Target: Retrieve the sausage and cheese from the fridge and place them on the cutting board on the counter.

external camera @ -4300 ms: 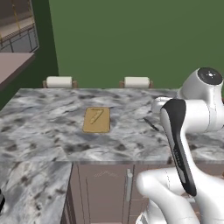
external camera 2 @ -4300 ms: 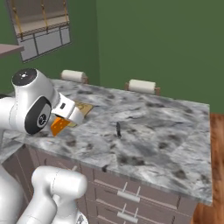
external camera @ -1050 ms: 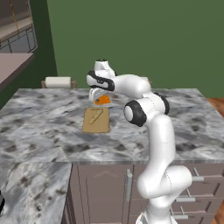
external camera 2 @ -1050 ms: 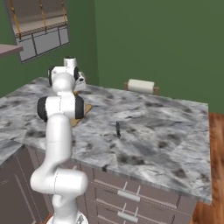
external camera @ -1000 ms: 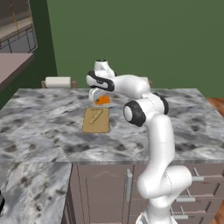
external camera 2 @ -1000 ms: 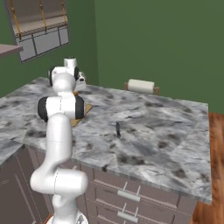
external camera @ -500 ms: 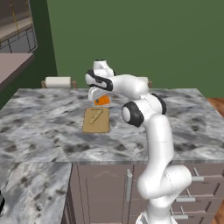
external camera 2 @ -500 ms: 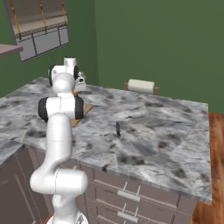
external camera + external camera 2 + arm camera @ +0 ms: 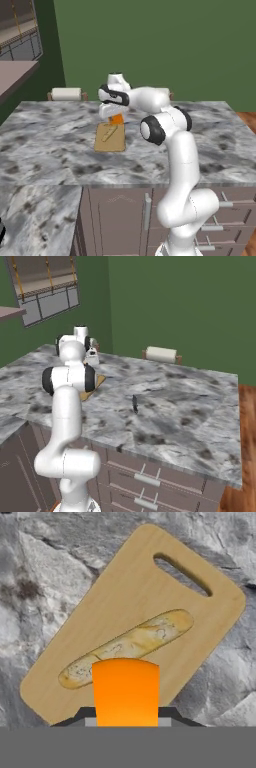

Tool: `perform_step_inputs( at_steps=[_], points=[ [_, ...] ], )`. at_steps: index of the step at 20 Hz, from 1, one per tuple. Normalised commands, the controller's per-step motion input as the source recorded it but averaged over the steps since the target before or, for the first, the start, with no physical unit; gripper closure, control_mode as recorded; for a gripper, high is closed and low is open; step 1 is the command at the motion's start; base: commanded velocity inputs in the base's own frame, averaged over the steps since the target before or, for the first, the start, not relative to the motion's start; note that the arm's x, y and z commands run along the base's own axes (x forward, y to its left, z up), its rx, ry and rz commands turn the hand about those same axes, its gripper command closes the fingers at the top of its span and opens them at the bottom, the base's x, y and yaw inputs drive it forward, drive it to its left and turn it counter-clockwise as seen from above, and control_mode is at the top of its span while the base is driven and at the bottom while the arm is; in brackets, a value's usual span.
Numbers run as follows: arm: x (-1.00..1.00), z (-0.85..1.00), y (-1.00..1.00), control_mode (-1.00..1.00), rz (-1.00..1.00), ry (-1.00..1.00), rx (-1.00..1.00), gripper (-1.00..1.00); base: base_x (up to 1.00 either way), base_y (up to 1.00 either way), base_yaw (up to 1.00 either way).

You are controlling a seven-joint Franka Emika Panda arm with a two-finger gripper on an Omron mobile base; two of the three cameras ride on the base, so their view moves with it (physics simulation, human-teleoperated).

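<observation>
On the marbled counter point(image 9: 50, 150) lies the tan cutting board point(image 9: 109, 142), and a pale thin baguette point(image 9: 111, 133) rests along its middle. My gripper point(image 9: 115, 117) hangs just above the board's far end, shut on the bright orange cheese point(image 9: 117, 120). In the hand view the cheese point(image 9: 126, 692) stands between my fingertips, over the near end of the baguette point(image 9: 130, 644) and the cutting board point(image 9: 140, 587). From the right base view my arm covers most of the board point(image 9: 95, 384). The fridge is out of view.
Two chairs with white padded backs stand behind the counter's back edge by the green wall. A small dark object point(image 9: 134, 402) stands mid-counter, right of the board. Brown drawers point(image 9: 140, 481) with silver handles run under the counter. A window point(image 9: 45, 286) sits at the left.
The arm has swung from folded near the base out over the cutting board, carrying the cheese. Over the last second it has come down a little toward the board.
</observation>
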Motion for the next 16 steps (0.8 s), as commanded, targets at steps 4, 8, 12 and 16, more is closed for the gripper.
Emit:
perform_step_inputs(
  at_steps=[4,8,12,16],
  points=[
    [0.0,-0.55,0.0,-1.0,-0.24,0.0,0.0,1.0,0.0,0.0,0.0],
    [0.07,-0.61,0.0,-1.0,-0.21,-0.02,0.0,1.0,0.0,0.0,0.0],
    [0.14,-0.55,0.0,-1.0,-0.19,-0.05,0.0,1.0,0.0,0.0,0.0],
    [0.05,-0.48,0.0,-1.0,-0.19,-0.04,0.0,1.0,0.0,0.0,0.0]
  ],
)
